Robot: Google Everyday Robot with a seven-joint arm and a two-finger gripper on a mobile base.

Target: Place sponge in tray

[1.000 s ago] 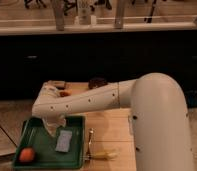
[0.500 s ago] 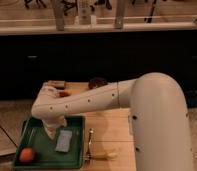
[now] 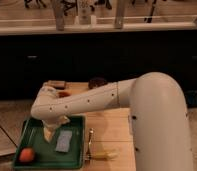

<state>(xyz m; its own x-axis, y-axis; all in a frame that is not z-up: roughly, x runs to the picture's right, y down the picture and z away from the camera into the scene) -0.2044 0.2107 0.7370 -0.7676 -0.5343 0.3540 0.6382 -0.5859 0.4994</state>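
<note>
Sponge (image 3: 63, 141) lies flat inside the tray (image 3: 79, 121), right of centre. My claw (image 3: 50, 131) hangs just left of it, over the tray, spread open. Risk, as I judge it: lifting out carelessly could drag the sponge or nudge the orange ball (image 3: 26, 155).

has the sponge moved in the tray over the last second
No. The sponge lies flat in the same spot inside the tray, with the gripper just to its left over the tray.
</note>
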